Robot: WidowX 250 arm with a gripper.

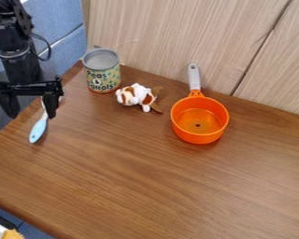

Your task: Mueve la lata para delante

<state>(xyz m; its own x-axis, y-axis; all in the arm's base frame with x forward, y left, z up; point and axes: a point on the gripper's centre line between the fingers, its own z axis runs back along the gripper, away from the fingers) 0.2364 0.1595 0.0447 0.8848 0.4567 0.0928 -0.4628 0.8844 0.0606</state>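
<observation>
Camera view: at about 9 o'clock we see the gripper [32, 116], its fingers spread wide with nothing between them; the can [103, 78] stands upright near 11 o'clock, close to the wood panel [167, 37]. We judge the step in hand to be the approach: the gripper should travel towards 2 o'clock, centre over the can, then descend with one finger on each side, well below the rim. We advise closing gently on the curved wall and keeping the can upright. If "forward" means towards the viewer, we would carry it to 6 o'clock, clear of the plush dog [134, 95], which lies just beside it at 4 to 5 o'clock. Partly hidden are the can's far side and the upper end of the blue utensil [38, 130]. We cannot identify the brown piece [156, 99] by the dog, nor the cut-off yellowish object [13, 234] near 7 o'clock.
</observation>
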